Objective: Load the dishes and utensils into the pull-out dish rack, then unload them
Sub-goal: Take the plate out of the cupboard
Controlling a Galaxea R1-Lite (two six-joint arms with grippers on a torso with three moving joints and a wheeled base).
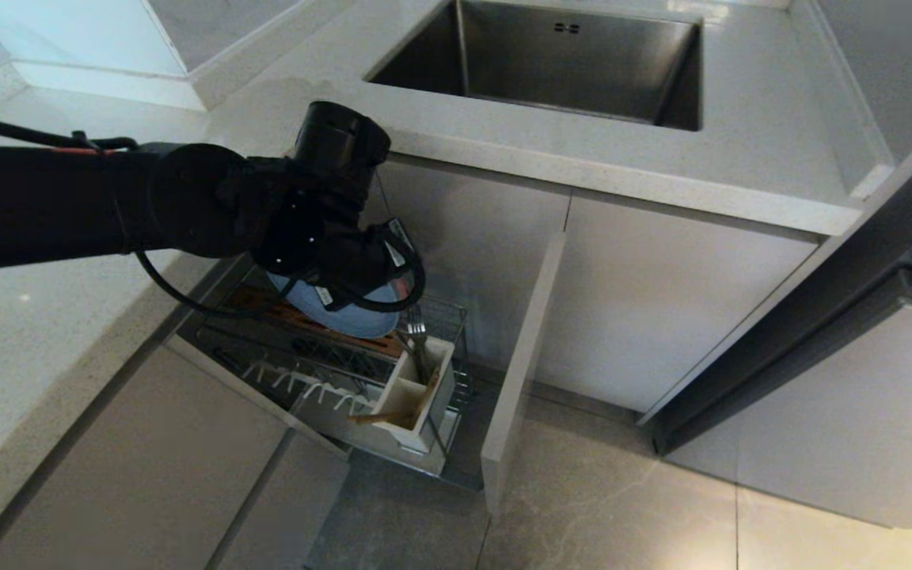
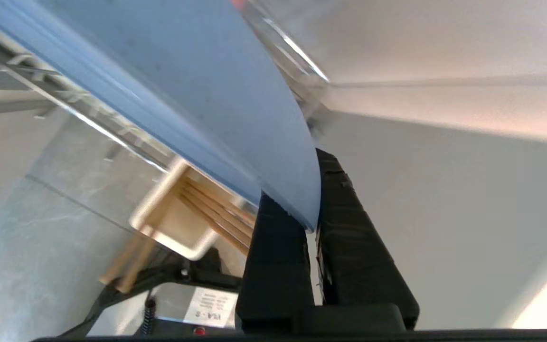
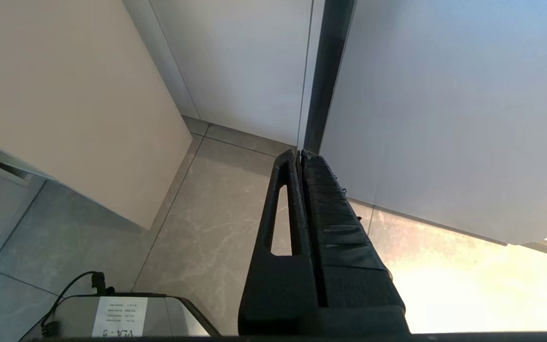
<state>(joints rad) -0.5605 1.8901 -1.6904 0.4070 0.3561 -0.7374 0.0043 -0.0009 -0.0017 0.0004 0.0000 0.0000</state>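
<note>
While the right hand hangs pressed together, the left hand pinches the blue plate's rim.

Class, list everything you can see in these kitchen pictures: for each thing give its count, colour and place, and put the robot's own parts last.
Plate: one, blue, over the dish rack, its rim pinched in the left hand.
Dish rack: one, chrome wire with a brown wooden strip and white prongs, pulled out below the counter.
Utensil box: one, white, at the rack's front corner.
Chopsticks: light wood, in the near box compartment.
Fork: one, silver, standing in the far compartment.
Sink: one, steel, set in the counter.
Counter: one, pale grey, above the rack.
Left hand: black, shut on the plate's rim.
Right hand: black, shut, empty, over the floor.
</note>
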